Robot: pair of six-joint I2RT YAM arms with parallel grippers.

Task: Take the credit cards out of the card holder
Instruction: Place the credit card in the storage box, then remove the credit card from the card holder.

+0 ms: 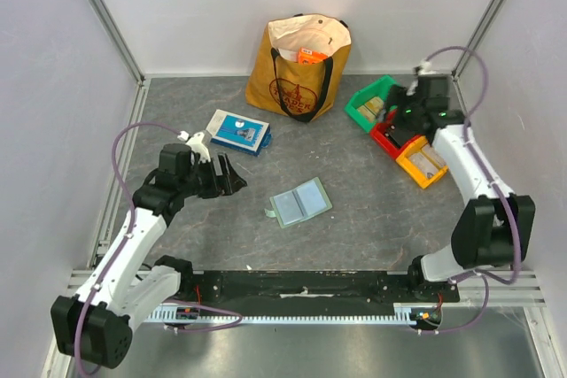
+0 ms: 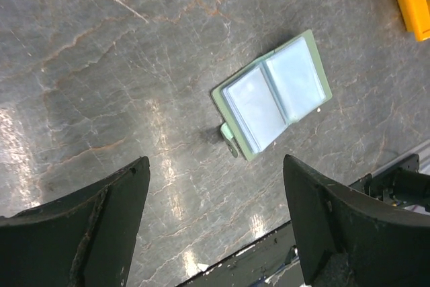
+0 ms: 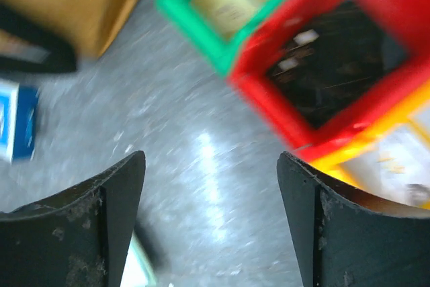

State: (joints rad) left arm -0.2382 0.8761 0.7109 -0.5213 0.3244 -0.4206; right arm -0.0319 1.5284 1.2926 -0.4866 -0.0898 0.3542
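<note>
- The pale green, booklet-style plastic card holder [image 1: 301,204] lies opened flat at the middle of the grey stone-patterned worktop [image 1: 372,219], and neither arm touches it.
- In the left wrist view both of its clear bluish pockets look pale and bare. We see no black credit cards in them, so we judge the 2 facing pockets emptied. Any pockets underneath are hidden from us.
- The right claw [image 3: 211,158] hangs at 2 o'clock from the card holder, over the red plastic bin [image 3: 269,109], which sits between a green plastic bin [image 1: 368,99] and a yellow plastic bin [image 1: 409,170]. Its fingers stand wide apart with nothing between them.
- The red plastic bin holds dark contents [image 3: 336,58], but the view is blurred, so we cannot tell whether these are cards. If they are, we judge the removal largely done.
- The left claw [image 1: 232,174] hovers at 9 o'clock from the card holder, fingers apart and holding nothing.
- What is left, in our judgement, is to check any further pockets; failing that, only to draw the arms back.
</note>
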